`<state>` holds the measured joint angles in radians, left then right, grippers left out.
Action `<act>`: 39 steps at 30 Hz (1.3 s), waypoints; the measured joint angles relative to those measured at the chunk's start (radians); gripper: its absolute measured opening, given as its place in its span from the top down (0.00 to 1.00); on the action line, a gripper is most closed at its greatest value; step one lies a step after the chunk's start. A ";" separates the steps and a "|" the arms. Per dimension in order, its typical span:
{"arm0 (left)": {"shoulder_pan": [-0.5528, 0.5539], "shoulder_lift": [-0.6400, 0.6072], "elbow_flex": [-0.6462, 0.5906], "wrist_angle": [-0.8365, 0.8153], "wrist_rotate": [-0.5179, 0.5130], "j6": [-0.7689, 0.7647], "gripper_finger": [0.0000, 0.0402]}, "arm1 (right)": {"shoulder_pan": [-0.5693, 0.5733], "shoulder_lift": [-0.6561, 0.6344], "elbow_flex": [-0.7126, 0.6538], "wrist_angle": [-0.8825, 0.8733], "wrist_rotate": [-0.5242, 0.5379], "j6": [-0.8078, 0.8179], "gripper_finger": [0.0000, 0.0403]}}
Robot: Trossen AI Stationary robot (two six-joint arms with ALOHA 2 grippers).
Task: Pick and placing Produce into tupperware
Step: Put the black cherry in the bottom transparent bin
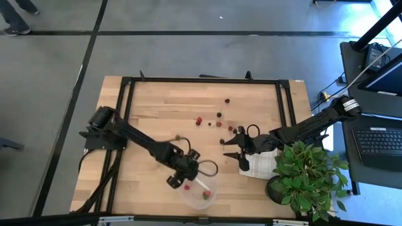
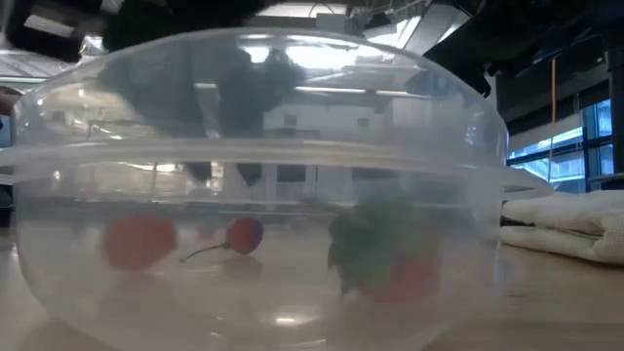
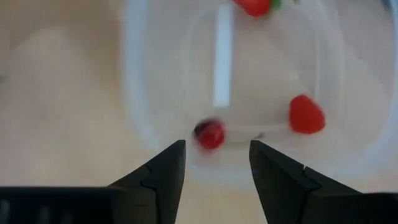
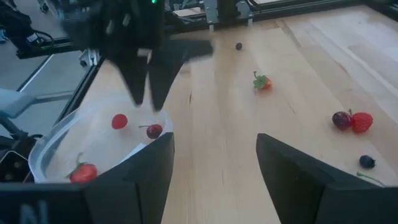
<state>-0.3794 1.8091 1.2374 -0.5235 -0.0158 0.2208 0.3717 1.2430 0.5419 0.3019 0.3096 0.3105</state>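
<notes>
three red pieces of produce (image 3: 306, 114) sit in the upright tupperware (image 1: 200, 194) beneath the spread left gripper (image 3: 216, 163).

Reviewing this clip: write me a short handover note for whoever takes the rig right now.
Left gripper: open, empty, hovering over the far-left rim of the tupperware.
Right gripper: open, empty, waiting above the table beside the white cloth.
Done: three pieces lie in the tupperware: a red berry, a dark red cherry with its stem, and a strawberry with green leaves.
Left: the loose produce is scattered across the middle of the table, about a dozen pieces, several close to the right gripper, one small piece near the left arm. Each has yet to be picked and placed.
</notes>
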 joint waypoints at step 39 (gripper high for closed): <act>0.305 -0.835 -0.943 0.850 -0.001 -0.193 0.58 | -0.186 0.441 0.427 -0.667 -0.016 0.054 0.43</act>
<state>-0.0746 0.9741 0.2943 0.3265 -0.0166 0.0277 0.1860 1.6838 0.9691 -0.3652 0.2934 0.3642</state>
